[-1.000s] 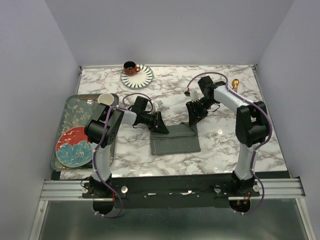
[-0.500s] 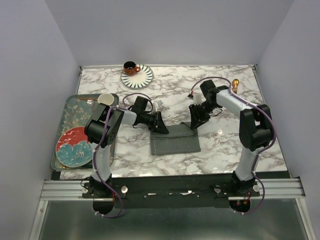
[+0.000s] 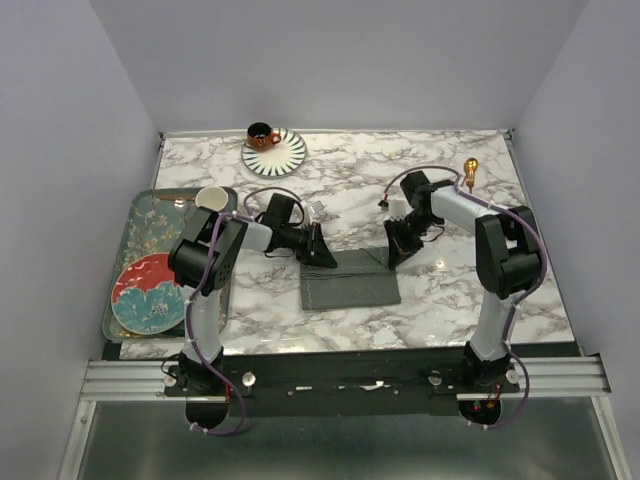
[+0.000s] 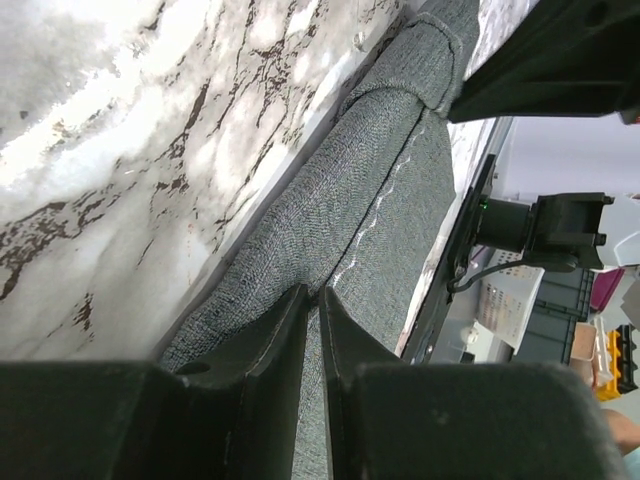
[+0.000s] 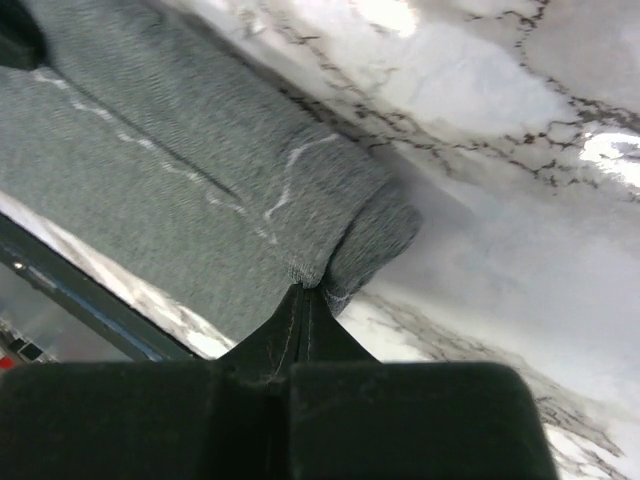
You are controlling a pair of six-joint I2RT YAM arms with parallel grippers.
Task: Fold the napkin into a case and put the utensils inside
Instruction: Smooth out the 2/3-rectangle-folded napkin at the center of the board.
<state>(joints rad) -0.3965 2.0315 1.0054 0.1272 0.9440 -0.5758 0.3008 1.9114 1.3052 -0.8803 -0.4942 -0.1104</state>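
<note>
The dark grey napkin (image 3: 350, 282) lies folded into a rectangle on the marble table between the two arms. My left gripper (image 3: 324, 256) sits low at its far left corner. In the left wrist view (image 4: 313, 297) the jaws are pinched on a raised fold of the cloth (image 4: 370, 180). My right gripper (image 3: 393, 256) is at the far right corner. In the right wrist view (image 5: 303, 290) its jaws are shut, with the curled napkin corner (image 5: 330, 250) at their tips. One gold utensil (image 3: 469, 170) lies at the far right of the table, away from both grippers.
An orange cup (image 3: 263, 135) stands on a striped saucer (image 3: 285, 158) at the back. On the left, a patterned tray (image 3: 135, 240) carries a red plate (image 3: 148, 293) and a white cup (image 3: 211, 199). Grey walls enclose the table on three sides.
My right gripper has come down and in to the napkin's far right corner, and its jaws have gone from open to shut. The left gripper has kept its place and grip.
</note>
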